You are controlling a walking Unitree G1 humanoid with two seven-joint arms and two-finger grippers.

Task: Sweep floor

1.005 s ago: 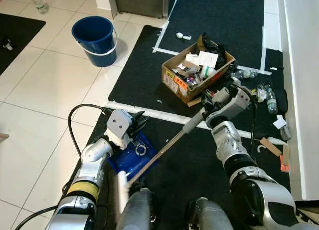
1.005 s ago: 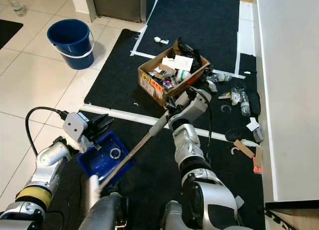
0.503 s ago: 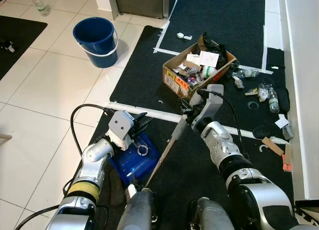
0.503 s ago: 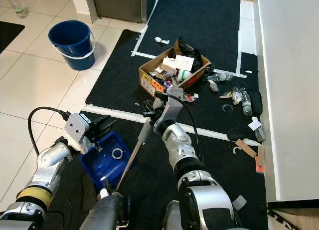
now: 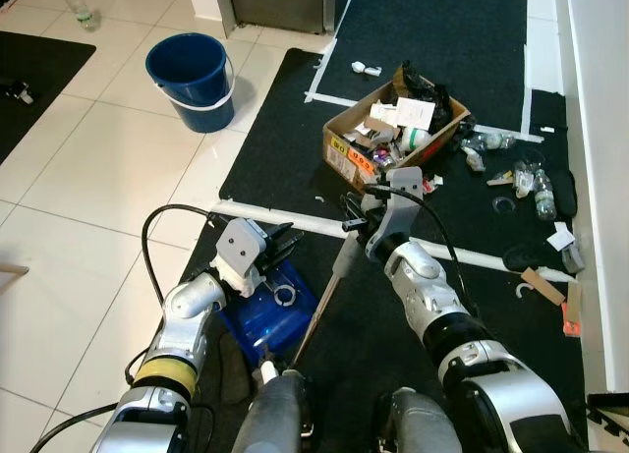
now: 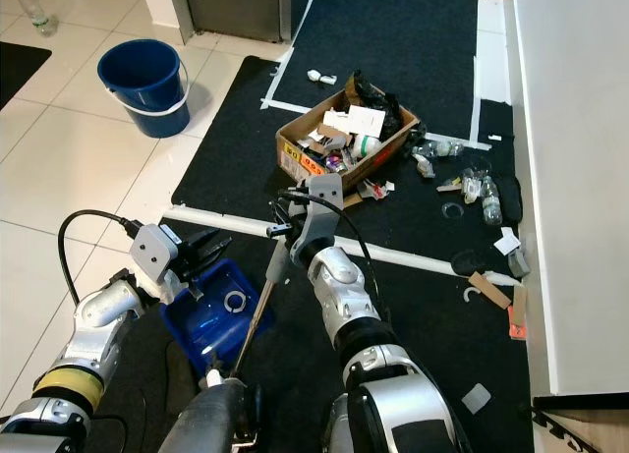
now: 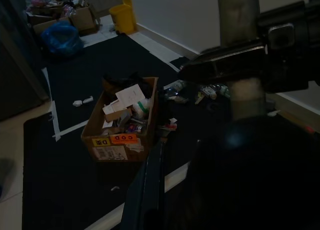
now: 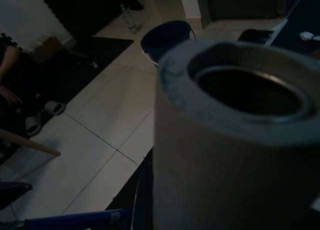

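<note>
Nearest, the left gripper (image 5: 278, 245) clamps the blue dustpan (image 5: 263, 311), while just right the right gripper (image 5: 356, 222) grips the broom (image 5: 316, 306) at its grey handle end, a light, stiff stick best held there.

Broom (image 5: 324, 301): grey handle slanted over black mat; blue dustpan (image 5: 260, 311) beside.

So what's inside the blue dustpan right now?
A small pale ring lies in the blue dustpan. The left gripper covers the pan's far edge, and the broom handle runs down past its right edge, hiding anything beneath.
</note>
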